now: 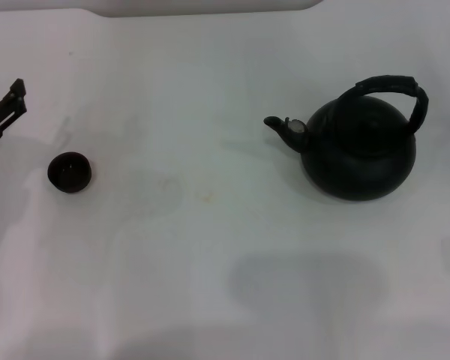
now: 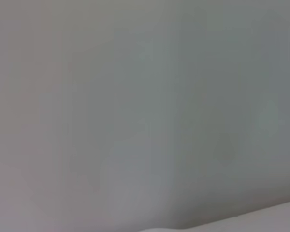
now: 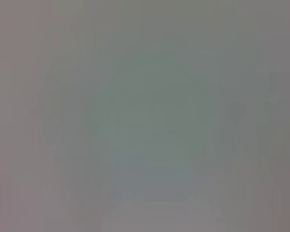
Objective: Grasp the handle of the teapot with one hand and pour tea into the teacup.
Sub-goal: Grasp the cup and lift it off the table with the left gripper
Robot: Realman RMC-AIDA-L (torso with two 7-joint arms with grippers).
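Note:
The matte-black teapot [image 1: 360,154] stands upright on the white table at the right, its short spout [image 1: 277,124] pointing left. Its black ribbed handle [image 1: 390,88] arches over the top, with nothing gripping it. The tiny dark teacup [image 1: 69,172] stands upright at the left, far from the teapot. My left gripper [image 1: 4,112] shows only as a dark tip at the left edge, behind and to the left of the cup, apart from it. My right gripper is out of view. No tea stream shows. Both wrist views show only plain grey surface.
The white table [image 1: 210,225] spans the view between cup and teapot. A pale raised edge [image 1: 210,7] runs along the back of the table. A soft shadow lies on the table in front of the teapot.

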